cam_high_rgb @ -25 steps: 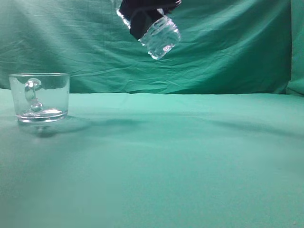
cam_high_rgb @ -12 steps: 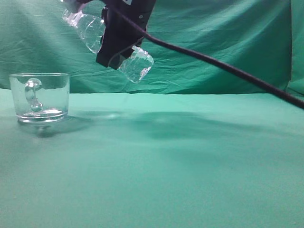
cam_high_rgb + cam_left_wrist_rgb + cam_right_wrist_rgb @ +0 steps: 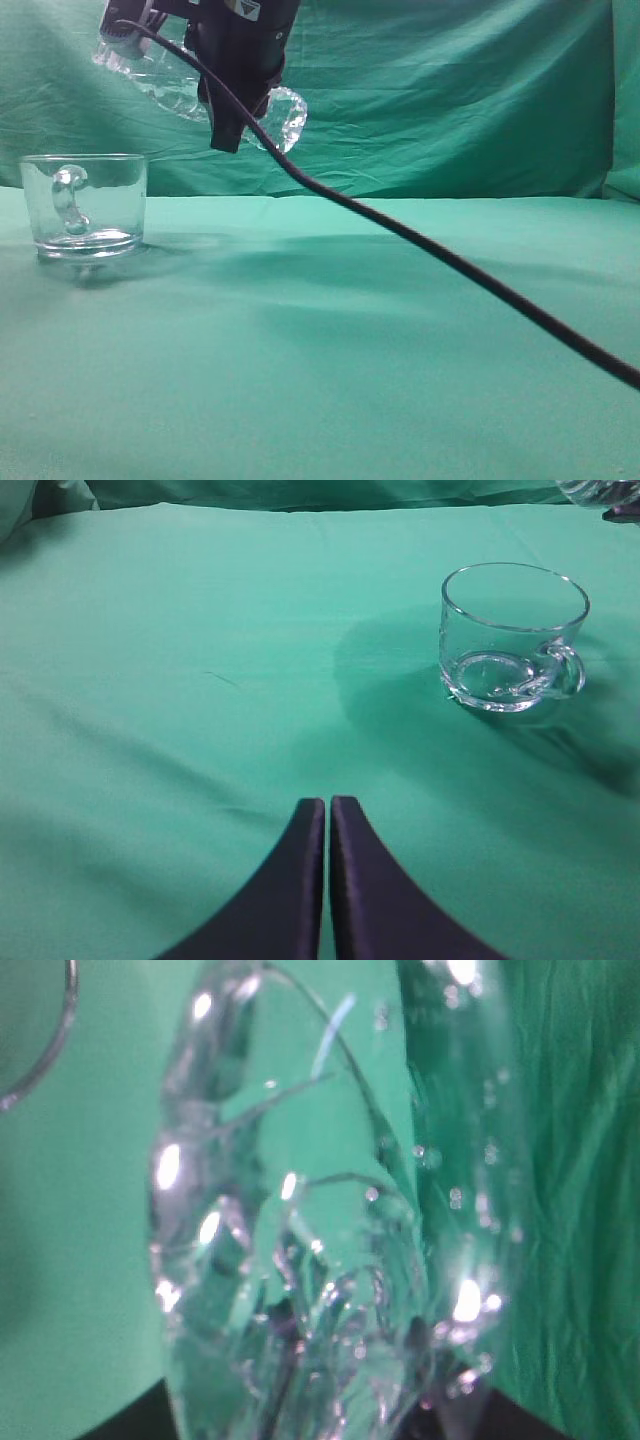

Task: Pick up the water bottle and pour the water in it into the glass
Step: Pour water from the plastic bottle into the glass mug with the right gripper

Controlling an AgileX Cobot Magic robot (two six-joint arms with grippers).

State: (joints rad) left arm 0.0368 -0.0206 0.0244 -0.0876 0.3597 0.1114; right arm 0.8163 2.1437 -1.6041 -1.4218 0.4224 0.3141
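The clear ribbed water bottle (image 3: 170,85) hangs tilted high at the upper left of the exterior view, neck to the upper left, base to the right. My right gripper (image 3: 235,105) is shut on its body. The bottle fills the right wrist view (image 3: 300,1230), with clear water and droplets inside. The glass (image 3: 83,205), a short clear mug with a handle, stands on the cloth at the left, below and left of the bottle; nothing shows in it. It also shows in the left wrist view (image 3: 512,638). My left gripper (image 3: 327,810) is shut and empty above the cloth, well short of the glass.
Green cloth (image 3: 380,340) covers the table and hangs as a backdrop. A black cable (image 3: 450,262) runs from the right arm down to the right edge of the exterior view. A curved glass rim (image 3: 40,1060) shows at the upper left of the right wrist view.
My right gripper has carried the bottle left and down from the top centre, and the bottle has tipped flatter. Its neck is now above the glass. The glass has not moved.
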